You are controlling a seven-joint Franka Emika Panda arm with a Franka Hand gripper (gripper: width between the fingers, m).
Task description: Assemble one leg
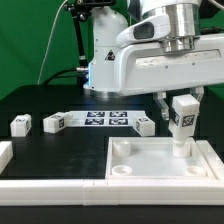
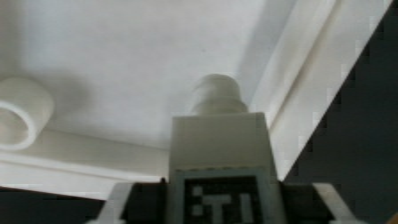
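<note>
My gripper [image 1: 183, 103] is shut on a white leg [image 1: 183, 118] with a marker tag on its face and holds it upright over the far right part of the large white tray-like top [image 1: 135, 165]. In the wrist view the leg [image 2: 217, 150] sits between my fingers [image 2: 139, 200], its round peg end pointing down at the top's flat inner surface [image 2: 143, 80], close to the raised rim. A round corner recess [image 2: 22, 112] shows to one side. Three more legs lie on the table: one [image 1: 20, 124], one [image 1: 53, 123] and one [image 1: 144, 125].
The marker board [image 1: 103, 119] lies flat on the black table behind the top. A white L-shaped border [image 1: 40, 183] runs along the front and the exterior view's left. The robot base [image 1: 110, 60] stands at the back.
</note>
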